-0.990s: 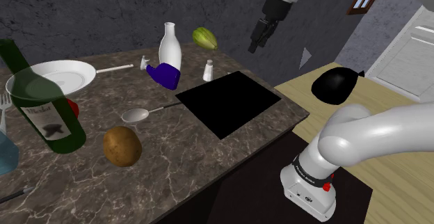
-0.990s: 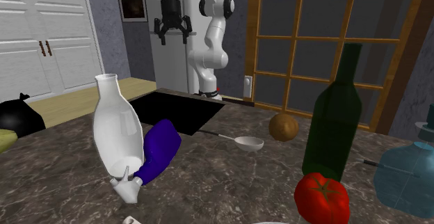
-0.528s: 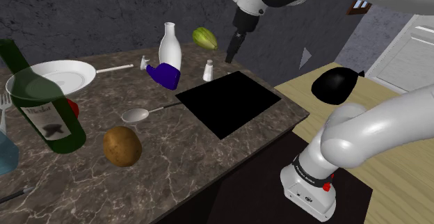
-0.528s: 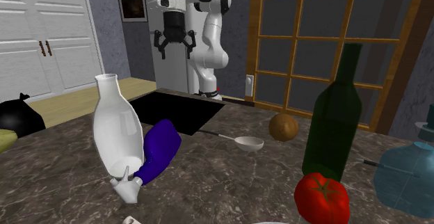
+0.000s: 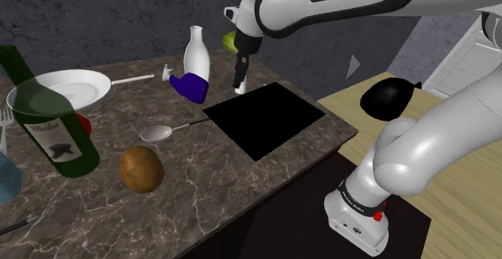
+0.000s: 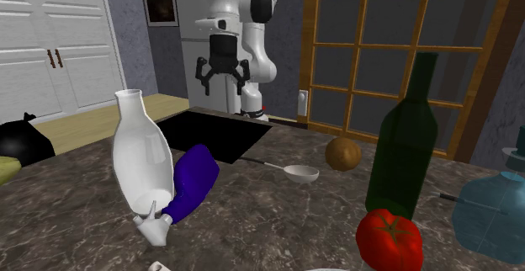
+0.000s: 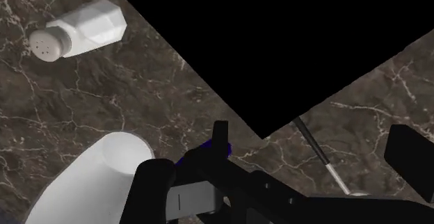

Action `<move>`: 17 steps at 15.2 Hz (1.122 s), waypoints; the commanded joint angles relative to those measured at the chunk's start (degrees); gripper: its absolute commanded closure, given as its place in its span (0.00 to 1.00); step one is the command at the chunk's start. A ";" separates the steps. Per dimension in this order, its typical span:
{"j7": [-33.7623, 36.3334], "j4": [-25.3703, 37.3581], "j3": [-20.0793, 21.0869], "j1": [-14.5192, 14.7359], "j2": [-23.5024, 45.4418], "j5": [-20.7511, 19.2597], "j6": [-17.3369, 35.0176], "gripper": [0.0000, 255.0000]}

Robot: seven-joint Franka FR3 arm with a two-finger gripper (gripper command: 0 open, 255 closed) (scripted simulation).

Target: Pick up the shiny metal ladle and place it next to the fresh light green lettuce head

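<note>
The metal ladle (image 5: 158, 133) lies on the dark marble counter (image 5: 209, 177), its thin handle pointing at the black square (image 5: 265, 119). In the second exterior view the ladle (image 6: 296, 173) rests past the white bottle. The light green lettuce head (image 5: 229, 39) sits at the counter's far edge, partly behind my arm. My gripper (image 5: 239, 81) hangs open and empty above the counter, near the black square's far corner and beside the white bottle (image 5: 197, 55). From the front the gripper (image 6: 222, 79) shows its fingers spread. In the wrist view the ladle's handle (image 7: 318, 154) lies far below, between the fingers.
A blue object (image 5: 191, 86) leans at the bottle's foot, and a white shaker (image 7: 80, 28) stands nearby. A white plate (image 5: 68, 88), green bottle (image 5: 48, 129), tomato (image 6: 389, 237) and potato (image 5: 141, 169) crowd the shoulder view's left. A black bag (image 5: 390, 96) lies on the wooden surface.
The arm has swung down and toward the shoulder view's left, from high over the black square to beside the white bottle. The fingers stayed open.
</note>
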 commanded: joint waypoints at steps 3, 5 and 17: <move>-3.61 1.56 2.26 2.01 6.00 -2.39 4.95 0.00; -5.13 2.57 3.38 2.91 9.13 -3.93 7.24 0.00; -10.05 8.11 8.07 7.98 25.50 -16.03 17.86 0.00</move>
